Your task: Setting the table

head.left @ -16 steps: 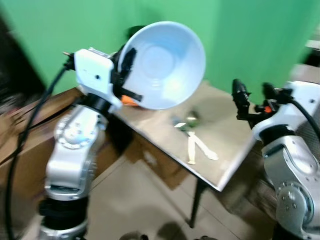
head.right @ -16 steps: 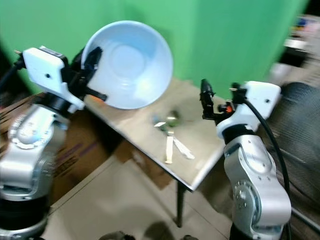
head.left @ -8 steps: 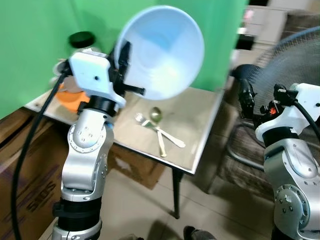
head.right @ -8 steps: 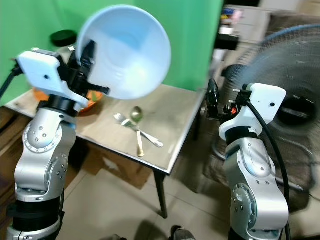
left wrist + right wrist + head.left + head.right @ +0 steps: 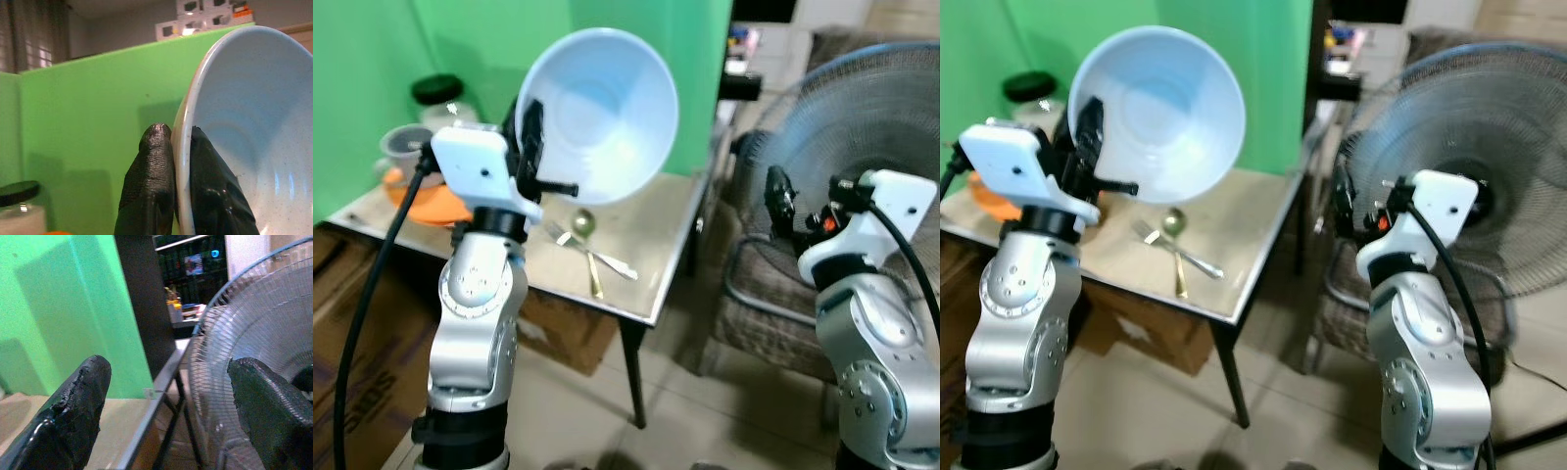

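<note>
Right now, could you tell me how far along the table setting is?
Already done: a fork and spoon lie crossed on the table. In hand: the left gripper pinches the rim of the light blue bowl, held tilted in the air above the table. Left: setting the bowl down. The right gripper is open and empty beside the fan.

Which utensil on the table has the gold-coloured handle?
The spoon: its handle runs gold toward the table's near edge. The fork crossing it is silver, tines toward the left gripper.
</note>
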Controlling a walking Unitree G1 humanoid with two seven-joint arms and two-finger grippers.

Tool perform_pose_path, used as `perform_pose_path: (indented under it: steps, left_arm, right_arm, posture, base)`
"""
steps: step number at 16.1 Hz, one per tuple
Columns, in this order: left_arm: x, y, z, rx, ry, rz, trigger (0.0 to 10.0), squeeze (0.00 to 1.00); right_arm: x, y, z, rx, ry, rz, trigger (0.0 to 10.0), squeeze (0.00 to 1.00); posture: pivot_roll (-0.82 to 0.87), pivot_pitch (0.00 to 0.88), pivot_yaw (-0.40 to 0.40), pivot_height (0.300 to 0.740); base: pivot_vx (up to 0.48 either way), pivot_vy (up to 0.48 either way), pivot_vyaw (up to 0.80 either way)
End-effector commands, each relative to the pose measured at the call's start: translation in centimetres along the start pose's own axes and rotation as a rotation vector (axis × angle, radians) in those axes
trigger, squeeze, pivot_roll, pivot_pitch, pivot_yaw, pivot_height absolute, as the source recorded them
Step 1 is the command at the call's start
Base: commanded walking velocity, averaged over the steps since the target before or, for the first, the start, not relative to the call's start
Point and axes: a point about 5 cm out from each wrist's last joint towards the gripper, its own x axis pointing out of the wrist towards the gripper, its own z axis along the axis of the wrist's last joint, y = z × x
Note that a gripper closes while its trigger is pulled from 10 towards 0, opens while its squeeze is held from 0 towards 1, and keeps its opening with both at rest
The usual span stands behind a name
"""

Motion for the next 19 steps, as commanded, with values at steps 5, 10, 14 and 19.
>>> perform_pose_path:
  steps: [5,10,14,19]
  left_arm:
    - [-0.9,-0.3,0.1,-0.065,0.041,-0.084,8.6,0.0]
    - [-1.0,-0.2,0.1,-0.111,0.049,-0.084,0.0,0.0]
    - [-1.2,1.1,-1.0,-0.08,0.117,-0.002,10.0,0.0]
    - [-3.0,2.1,-2.5,0.074,0.227,-0.03,10.0,0.0]
  right_arm:
    - [0.2,0.4,-0.2,0.002,-0.02,0.021,10.0,0.0]
    - [0.1,0.5,-0.6,-0.011,-0.015,0.032,10.0,0.0]
    - [0.2,0.6,-0.8,-0.027,-0.016,0.04,10.0,0.0]
    - [-0.2,0.3,-2.2,-0.082,0.044,0.02,10.0,0.0]
  posture:
    - [-0.07,0.0,0.047,0.74]
    - [-0.07,0.0,0.051,0.74]
    - [-0.08,0.0,0.059,0.74]
    - [-0.07,0.0,0.054,0.74]
  base:
    - [0.0,0.0,-0.8]
    - [0.0,0.0,-0.8]
    - [0.0,0.0,-0.8]
    - [0.0,0.0,-0.8]
